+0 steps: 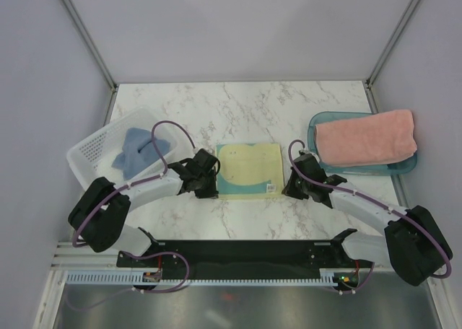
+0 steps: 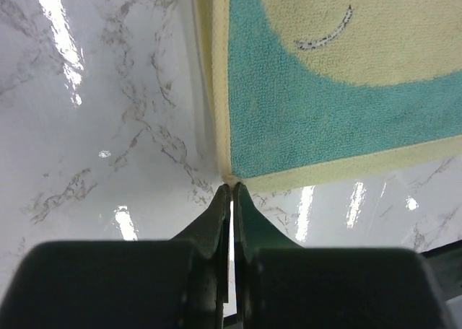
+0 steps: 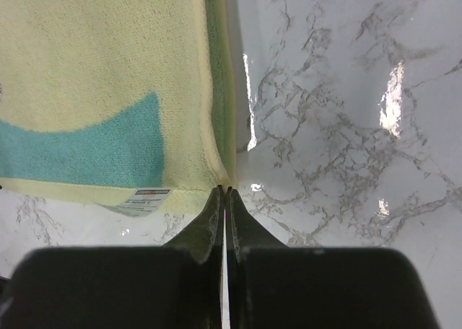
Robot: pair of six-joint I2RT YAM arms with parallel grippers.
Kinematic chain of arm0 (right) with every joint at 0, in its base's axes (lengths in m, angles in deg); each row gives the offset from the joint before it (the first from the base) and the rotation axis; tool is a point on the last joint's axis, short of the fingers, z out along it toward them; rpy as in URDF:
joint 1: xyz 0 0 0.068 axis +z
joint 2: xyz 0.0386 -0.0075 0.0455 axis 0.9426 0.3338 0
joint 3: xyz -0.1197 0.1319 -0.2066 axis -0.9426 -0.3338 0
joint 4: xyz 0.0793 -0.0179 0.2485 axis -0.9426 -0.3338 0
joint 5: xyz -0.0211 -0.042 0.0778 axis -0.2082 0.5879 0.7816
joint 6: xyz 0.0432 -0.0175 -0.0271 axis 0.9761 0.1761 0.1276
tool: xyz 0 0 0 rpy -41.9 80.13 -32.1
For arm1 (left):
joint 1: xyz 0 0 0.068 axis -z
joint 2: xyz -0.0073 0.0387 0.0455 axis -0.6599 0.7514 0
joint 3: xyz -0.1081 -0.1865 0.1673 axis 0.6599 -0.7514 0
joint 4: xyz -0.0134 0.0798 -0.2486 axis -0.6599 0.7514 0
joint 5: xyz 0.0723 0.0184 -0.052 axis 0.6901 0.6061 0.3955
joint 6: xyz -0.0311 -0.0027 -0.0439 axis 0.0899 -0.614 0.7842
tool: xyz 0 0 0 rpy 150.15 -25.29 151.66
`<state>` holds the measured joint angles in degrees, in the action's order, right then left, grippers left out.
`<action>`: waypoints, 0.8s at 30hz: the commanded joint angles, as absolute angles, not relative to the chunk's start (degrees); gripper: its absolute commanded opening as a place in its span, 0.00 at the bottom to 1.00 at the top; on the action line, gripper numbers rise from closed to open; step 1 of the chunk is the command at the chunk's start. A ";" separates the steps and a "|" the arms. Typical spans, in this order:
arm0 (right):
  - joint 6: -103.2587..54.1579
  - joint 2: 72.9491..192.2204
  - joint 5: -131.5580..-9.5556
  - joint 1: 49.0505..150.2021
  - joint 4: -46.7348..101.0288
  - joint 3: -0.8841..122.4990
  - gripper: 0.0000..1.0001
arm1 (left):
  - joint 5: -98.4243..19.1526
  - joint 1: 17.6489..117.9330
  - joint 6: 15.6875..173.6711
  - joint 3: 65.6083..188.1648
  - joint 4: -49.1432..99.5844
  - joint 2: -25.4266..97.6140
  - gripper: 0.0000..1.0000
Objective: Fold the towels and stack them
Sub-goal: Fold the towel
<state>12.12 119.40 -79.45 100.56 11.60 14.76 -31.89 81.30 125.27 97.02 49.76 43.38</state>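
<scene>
in the top view alone, a pink towel [image 1: 364, 138] covers the teal tray [image 1: 315, 127].

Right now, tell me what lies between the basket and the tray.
The yellow-and-teal towel, flat on the table, with the left hand and right hand at its near corners. The top view shows it.

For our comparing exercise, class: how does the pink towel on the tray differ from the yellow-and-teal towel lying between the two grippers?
The pink towel is plain; the yellow-and-teal towel is patterned. The pink towel is folded into a thick bundle; the yellow-and-teal towel lies thin and flat. The pink towel rests on the teal tray; the yellow-and-teal towel lies on the marble table. Both are terry cloths.
</scene>
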 commanded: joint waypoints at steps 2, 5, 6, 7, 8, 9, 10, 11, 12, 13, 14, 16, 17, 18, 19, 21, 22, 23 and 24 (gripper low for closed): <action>12.67 120.76 -80.22 100.56 14.91 13.65 0.00 | -28.39 81.46 124.32 97.61 50.00 44.71 0.02; 12.84 121.64 -80.22 100.56 16.49 12.86 0.00 | -28.21 81.46 123.97 98.22 50.00 45.32 0.02; 12.84 121.99 -80.22 100.38 17.01 12.68 0.00 | -28.21 81.46 123.88 98.31 49.91 45.67 0.02; 12.76 122.25 -80.31 100.56 16.93 12.60 0.00 | -28.38 81.46 123.71 98.31 50.00 45.76 0.02; 12.84 122.78 -80.39 100.56 16.84 12.51 0.00 | -28.47 81.46 123.62 98.40 50.00 45.77 0.02; 12.67 122.87 -80.57 100.56 16.76 12.51 0.00 | -28.56 81.46 123.53 98.23 50.09 45.77 0.02; 12.84 122.87 -80.74 100.56 16.58 12.51 0.02 | -28.82 81.46 123.36 98.22 50.09 45.24 0.06; 12.76 122.61 -80.75 100.56 16.23 12.68 0.06 | -28.83 81.46 123.27 98.40 50.44 44.89 0.10; 12.76 122.69 -80.75 100.56 15.18 13.03 0.16 | -28.83 81.46 123.27 98.92 50.79 44.54 0.20; 12.58 122.17 -80.83 100.56 14.30 13.99 0.21 | -28.65 81.46 123.18 99.36 52.10 43.49 0.25; 12.41 121.47 -81.01 100.56 13.43 14.61 0.25 | -28.30 81.46 123.09 101.02 53.07 43.13 0.30; 11.97 120.59 -81.62 100.38 10.18 17.06 0.30 | -27.60 81.37 122.04 103.31 56.13 42.43 0.39; 11.79 119.80 -81.97 100.56 8.77 18.03 0.32 | -27.07 81.37 121.69 106.19 57.46 42.51 0.41; 11.62 119.36 -82.15 100.56 6.15 19.09 0.37 | -26.55 81.28 121.25 107.61 58.51 42.60 0.42; 11.35 118.92 -82.07 100.56 5.08 20.93 0.39 | -24.97 81.19 120.55 109.02 59.40 42.78 0.43; 10.56 117.60 -82.33 100.56 2.71 22.78 0.41 | -23.73 80.76 119.75 112.19 60.28 43.39 0.43; 10.30 117.16 -82.94 100.47 2.61 24.36 0.41 | -23.21 79.71 118.97 113.15 60.20 43.74 0.43; 9.51 117.51 -84.42 100.47 3.04 25.42 0.43 | -23.20 79.09 118.35 115.08 59.50 44.96 0.43; 8.72 118.21 -84.79 100.47 4.09 26.65 0.43 | -23.29 78.48 117.73 116.06 58.71 46.19 0.43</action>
<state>11.14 118.83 -81.60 100.54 5.20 21.69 -26.49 80.27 121.58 111.73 58.37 44.85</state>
